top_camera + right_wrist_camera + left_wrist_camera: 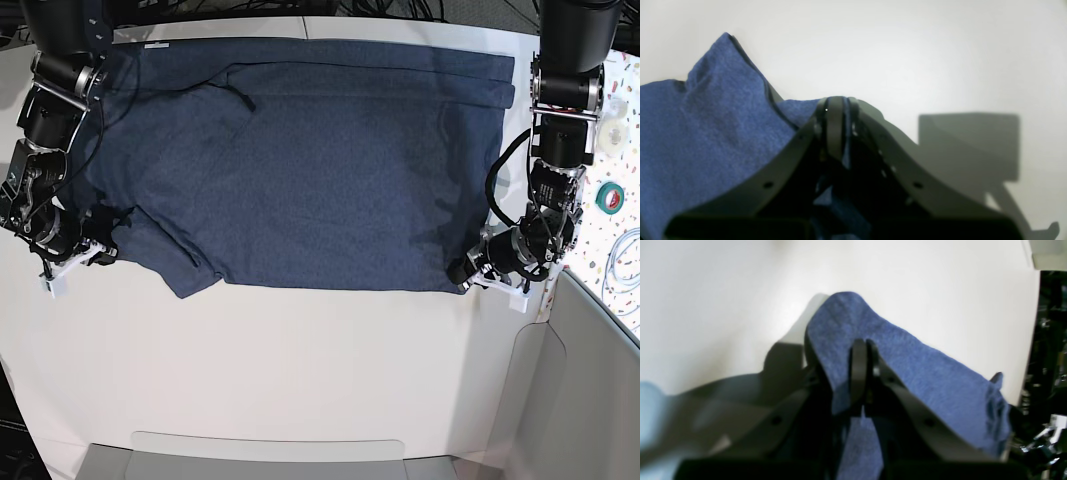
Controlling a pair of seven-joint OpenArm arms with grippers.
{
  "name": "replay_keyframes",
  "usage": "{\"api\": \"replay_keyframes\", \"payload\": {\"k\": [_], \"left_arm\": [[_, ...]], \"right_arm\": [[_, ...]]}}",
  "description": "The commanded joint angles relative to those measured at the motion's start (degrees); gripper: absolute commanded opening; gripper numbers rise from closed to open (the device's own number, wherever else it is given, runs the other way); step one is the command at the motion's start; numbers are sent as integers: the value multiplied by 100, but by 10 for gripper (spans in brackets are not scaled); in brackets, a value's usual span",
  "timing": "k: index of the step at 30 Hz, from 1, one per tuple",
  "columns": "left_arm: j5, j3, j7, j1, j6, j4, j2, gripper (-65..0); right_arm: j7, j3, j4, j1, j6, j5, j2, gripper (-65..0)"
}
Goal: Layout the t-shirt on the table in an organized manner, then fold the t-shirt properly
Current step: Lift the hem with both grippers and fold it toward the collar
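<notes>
The navy t-shirt (320, 160) lies spread flat across the far half of the white table (300, 370). Its lettering does not show. My left gripper (468, 270) is at the shirt's near right corner. In the left wrist view it (862, 344) is shut on a fold of the blue cloth (923, 373), slightly raised above the table (723, 290). My right gripper (105, 240) is at the shirt's near left edge, by the sleeve. In the right wrist view it (836, 100) is shut on the cloth (706, 126) over the table (907, 40).
A speckled strip with a green tape roll (610, 197) runs along the right. A grey panel (590, 400) stands at the near right. A grey ledge (270, 455) lines the table's front edge. Cables hang behind the far edge.
</notes>
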Motion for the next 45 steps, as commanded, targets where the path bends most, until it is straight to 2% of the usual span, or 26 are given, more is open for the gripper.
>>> {"api": "replay_keyframes", "payload": {"k": [1,4,9,15,19,22,27,31,35,41,45], "left_arm": [[82,-16,120,-65,38,249,-86,-650],[73,-412,287,58,38,759,-226,-650],[100,-1168,920,410,38,1568,-323,-650],[100,-1863,1351,1245,38,2685,-560,-650],[100,-2329,1369,1966,47,3634,-560,-650],[100,-2610,1597,2423,64,4205,-560,-650],[100,-3067,2010,2941,64,4918,-560,-650],[100,-3401,2090,3363,64,5366,-552,-650],[100,-3612,2090,3706,64,5726,-552,-650],[108,-3595,2090,3996,64,5823,-552,-650],[108,-3577,2090,4207,73,5823,-552,-650]], "right_arm": [[-180,-15,169,42,17,-144,24,-650],[-180,-15,564,-143,17,-144,15,-650],[-180,-15,1364,-512,26,-135,33,-650],[-180,20,2463,-1075,26,-135,112,-650],[-180,29,3052,-1409,35,-126,182,-650],[-180,38,3448,-1637,35,-126,182,-650],[-180,38,4028,-2068,35,-118,182,-650],[-180,38,4362,-2455,35,102,182,-650],[-242,539,4590,-2877,26,401,182,-650],[-1130,1348,4687,-3009,35,603,130,-650],[-1227,1480,4687,-3140,44,603,42,-650]]}}
